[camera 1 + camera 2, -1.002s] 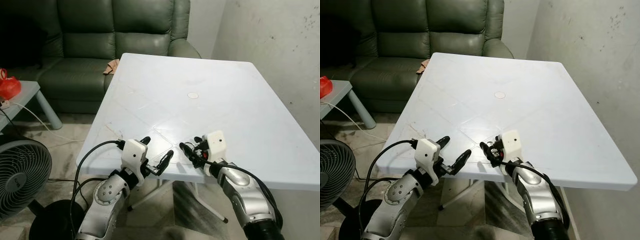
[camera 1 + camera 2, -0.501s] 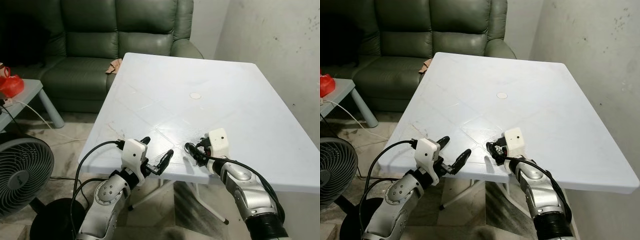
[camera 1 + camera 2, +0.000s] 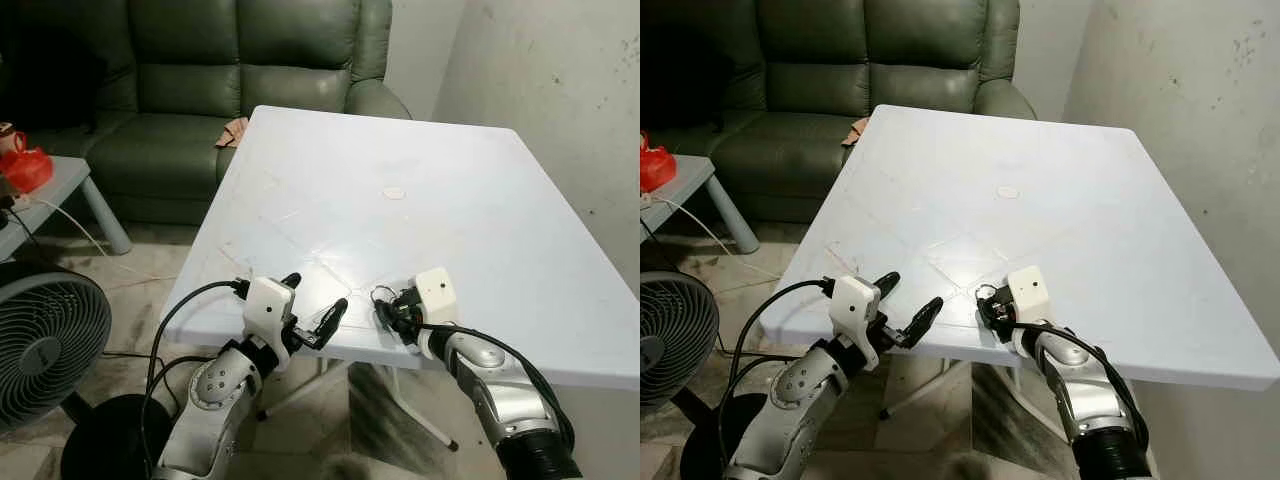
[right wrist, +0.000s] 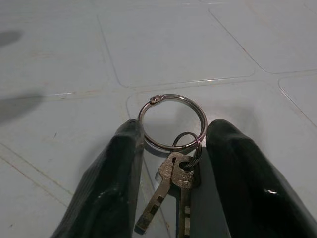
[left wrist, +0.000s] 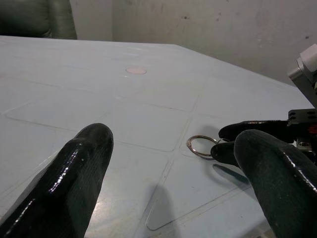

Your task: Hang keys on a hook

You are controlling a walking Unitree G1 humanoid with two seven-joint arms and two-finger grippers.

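The keys (image 4: pixel 173 191) lie flat on the worktop (image 3: pixel 450 200) between the right gripper's (image 4: pixel 171 173) spread fingers, ring pointing forward; the left gripper (image 3: pixel 318 318), also spread, hovers farther off.

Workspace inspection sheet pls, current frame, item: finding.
Surface: white table, faint diamond lines, a small round mark at its middle.
Job's things: key ring with two keys lying on the table near its front edge; no hook seen.
Clutter: nothing seen on the table.
Grippers: right gripper low on the table, fingers either side of the keys, not closed on them. Left gripper open, at the table's front edge, holding nothing.
Cables: black cable on the left arm; white cord on the floor.
Surroundings: green sofa, fan, side table with a red item, wall.
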